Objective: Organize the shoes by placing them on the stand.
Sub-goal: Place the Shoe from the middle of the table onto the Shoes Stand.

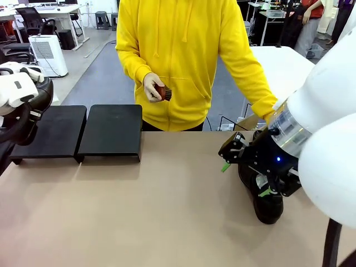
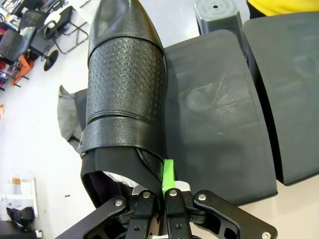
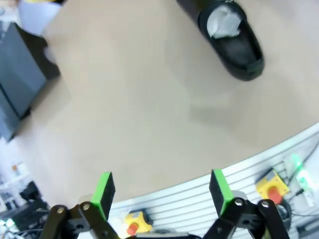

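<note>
Left wrist view: the left claw (image 2: 163, 175) is clamped tight on the rim of a shoe (image 2: 124, 84) at frame centre-left, with the stand (image 2: 219, 114) to its right. The right claw (image 3: 162, 191) gapes wide, empty; another shoe (image 3: 232, 37) lies on the counter (image 3: 139, 109), upper right.

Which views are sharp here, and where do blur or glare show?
Left wrist view: sharp; the embossed grain of the held shoe reads clearly, with a soft sheen on its toe. Right wrist view: blurred throughout, the table shoe smeared. Front view: sharp on the stand, with soft shadows beneath its edge.
</note>
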You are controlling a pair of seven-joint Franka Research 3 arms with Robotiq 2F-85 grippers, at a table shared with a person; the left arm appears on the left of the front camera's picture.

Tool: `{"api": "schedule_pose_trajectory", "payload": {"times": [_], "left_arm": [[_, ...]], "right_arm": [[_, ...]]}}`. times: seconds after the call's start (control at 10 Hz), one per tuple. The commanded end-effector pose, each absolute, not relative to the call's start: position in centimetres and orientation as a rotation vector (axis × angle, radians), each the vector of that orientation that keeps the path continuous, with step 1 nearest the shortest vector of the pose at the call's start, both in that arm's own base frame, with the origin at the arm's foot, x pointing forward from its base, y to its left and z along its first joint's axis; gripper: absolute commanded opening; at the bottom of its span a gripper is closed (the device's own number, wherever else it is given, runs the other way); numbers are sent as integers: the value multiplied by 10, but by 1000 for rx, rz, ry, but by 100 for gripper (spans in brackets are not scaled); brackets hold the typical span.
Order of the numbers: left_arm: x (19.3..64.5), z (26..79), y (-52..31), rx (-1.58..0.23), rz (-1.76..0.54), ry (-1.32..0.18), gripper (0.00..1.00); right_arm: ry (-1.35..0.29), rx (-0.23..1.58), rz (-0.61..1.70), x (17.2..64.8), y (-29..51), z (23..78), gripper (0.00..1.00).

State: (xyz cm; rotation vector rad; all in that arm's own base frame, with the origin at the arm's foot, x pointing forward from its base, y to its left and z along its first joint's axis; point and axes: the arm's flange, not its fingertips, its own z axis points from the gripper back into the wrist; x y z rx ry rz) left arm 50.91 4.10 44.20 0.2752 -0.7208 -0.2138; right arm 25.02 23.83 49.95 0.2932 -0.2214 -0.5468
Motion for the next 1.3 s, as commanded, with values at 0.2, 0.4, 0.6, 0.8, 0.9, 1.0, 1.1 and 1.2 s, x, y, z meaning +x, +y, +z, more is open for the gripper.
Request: {"api": "schedule_pose_trajectory", "payload": {"times": [0.2, 0.4, 0.6, 0.8, 0.9, 1.0, 1.1, 1.2], "left_arm": [[523, 424, 29, 312, -189, -744, 0], [527, 415, 30, 323, -152, -741, 0], [529, 408, 30, 329, -122, -744, 0], [531, 397, 28, 326, -100, -736, 5], [534, 391, 28, 328, -87, -734, 20], [535, 386, 27, 328, -72, -728, 40], [535, 383, 26, 320, -59, -722, 59], [534, 383, 25, 316, -49, -728, 78]], "right_arm": [[-215, 285, -516, 246, 242, 498, 100], [-215, 285, -516, 246, 242, 498, 100], [-215, 285, -516, 246, 242, 498, 100], [-215, 285, -516, 246, 242, 498, 100], [-215, 285, -516, 246, 242, 498, 100], [-215, 285, -516, 246, 242, 498, 100], [-215, 285, -516, 246, 242, 498, 100], [-215, 285, -516, 246, 242, 498, 100]]}}
